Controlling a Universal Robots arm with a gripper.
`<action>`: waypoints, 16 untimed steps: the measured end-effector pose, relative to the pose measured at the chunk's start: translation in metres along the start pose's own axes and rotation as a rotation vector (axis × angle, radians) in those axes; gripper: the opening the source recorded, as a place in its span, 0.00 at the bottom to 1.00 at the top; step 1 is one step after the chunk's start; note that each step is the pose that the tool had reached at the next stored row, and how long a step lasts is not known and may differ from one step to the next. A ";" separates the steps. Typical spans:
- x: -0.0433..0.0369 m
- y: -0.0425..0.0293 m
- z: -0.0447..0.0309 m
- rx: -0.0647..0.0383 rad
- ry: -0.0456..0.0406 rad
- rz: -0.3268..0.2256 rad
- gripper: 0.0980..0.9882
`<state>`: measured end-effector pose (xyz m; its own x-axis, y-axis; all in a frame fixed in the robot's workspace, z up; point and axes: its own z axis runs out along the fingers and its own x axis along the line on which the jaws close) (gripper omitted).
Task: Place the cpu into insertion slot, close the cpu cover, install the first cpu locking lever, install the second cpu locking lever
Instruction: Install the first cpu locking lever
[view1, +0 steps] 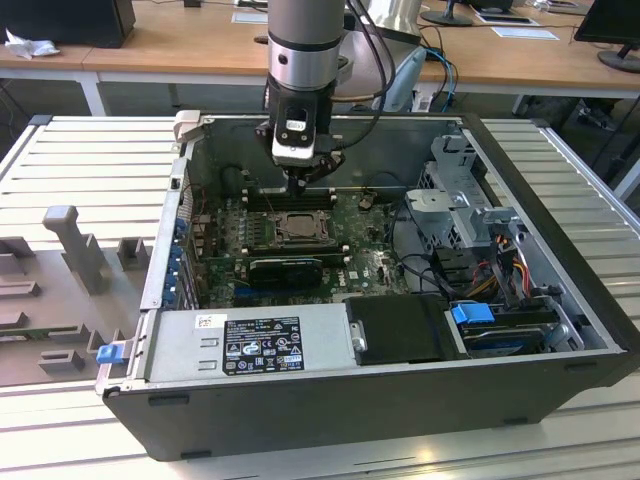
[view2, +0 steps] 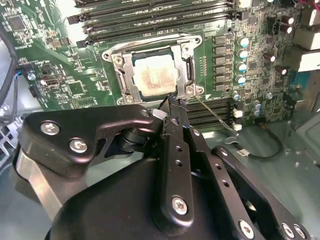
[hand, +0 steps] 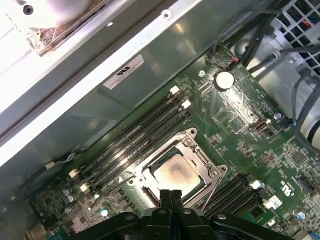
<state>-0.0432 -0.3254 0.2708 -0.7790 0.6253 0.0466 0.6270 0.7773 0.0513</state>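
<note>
My gripper (hand: 170, 193) hangs with jaws pressed together on nothing, just beside the insertion slot (view1: 272, 230) at the middle of the exterior view. The cpu (view2: 156, 75) lies inside, framed by the cpu cover (view2: 129, 75).

Grey arm (view1: 305, 30); black tool (view2: 172, 102), silver screws (view2: 179, 204); cables (view1: 375, 60).

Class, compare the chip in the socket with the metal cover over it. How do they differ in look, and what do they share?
The chip is a solid pale beige plate; the metal cover is a silvery frame with a cut-out middle. The chip shows through the opening; the metal cover lies around its edges. Both are square and lie flat.
</note>
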 end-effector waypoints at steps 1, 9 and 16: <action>0.0000 0.0000 0.0000 0.001 0.0007 -0.014 0.01; 0.0000 0.0000 0.0000 0.007 0.0074 -0.144 0.01; 0.0000 0.0000 0.0000 0.012 0.0137 -0.267 0.01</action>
<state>-0.0432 -0.3254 0.2708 -0.9168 0.3967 0.0466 0.3988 0.9156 0.0514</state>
